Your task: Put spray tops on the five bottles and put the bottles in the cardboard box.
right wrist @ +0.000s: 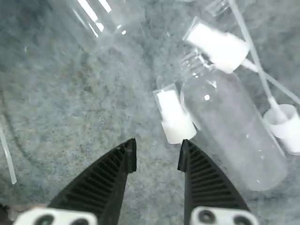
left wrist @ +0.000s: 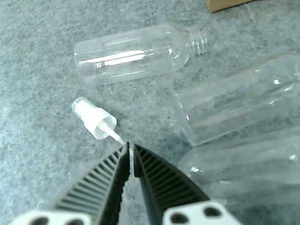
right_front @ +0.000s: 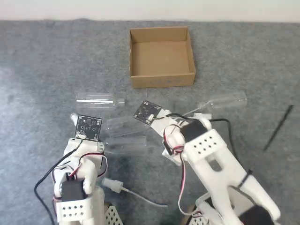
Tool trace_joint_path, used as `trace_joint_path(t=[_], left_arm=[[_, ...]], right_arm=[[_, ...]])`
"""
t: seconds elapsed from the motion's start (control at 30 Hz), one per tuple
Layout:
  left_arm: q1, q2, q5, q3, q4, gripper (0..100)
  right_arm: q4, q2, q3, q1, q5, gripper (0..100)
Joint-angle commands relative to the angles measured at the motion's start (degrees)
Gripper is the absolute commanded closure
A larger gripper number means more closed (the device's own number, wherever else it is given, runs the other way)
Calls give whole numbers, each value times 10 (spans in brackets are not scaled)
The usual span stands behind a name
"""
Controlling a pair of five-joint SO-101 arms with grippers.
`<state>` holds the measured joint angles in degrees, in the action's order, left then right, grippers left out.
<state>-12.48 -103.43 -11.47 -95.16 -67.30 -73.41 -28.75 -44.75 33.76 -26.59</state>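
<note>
The left pincer (left wrist: 131, 151) pinched a spray top (left wrist: 93, 117) by its tube; the right pincer (right wrist: 157, 150) hung spread.
On the desk (right_front: 37, 70) lay clear bottles (right_front: 99, 101), with the cardboard box (right_front: 161, 80) at 12 o'clock; a second spray top (right wrist: 173, 117) lay beside a bottle (right wrist: 234, 126).

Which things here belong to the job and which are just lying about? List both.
Job: cardboard box, every bottle, every spray top.
Lying about: black stick.

arms (right_front: 220, 159): white printed shells — round holes | hand fingers (left wrist: 108, 180): black, ribbed | cables (right_front: 182, 178): red, black, white | camera boards (right_front: 89, 127): black
</note>
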Motion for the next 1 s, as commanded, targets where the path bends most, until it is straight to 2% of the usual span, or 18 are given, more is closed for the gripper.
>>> trace_joint_path(t=[0.0,0.2,0.47,0.7,0.97], left_arm=[[-2,-9,-5,29,2,983],[-2,-9,-5,29,2,983],[-2,-10,-5,20,11,983],[-2,-10,-5,20,11,983],[-2,-10,-5,20,10,983]], right_arm=[[26,28,35,3,-6,857],[48,55,36,-4,-8,857],[54,58,39,-41,-58,855],[74,62,39,-41,-60,855],[102,159,55,-36,-60,855]])
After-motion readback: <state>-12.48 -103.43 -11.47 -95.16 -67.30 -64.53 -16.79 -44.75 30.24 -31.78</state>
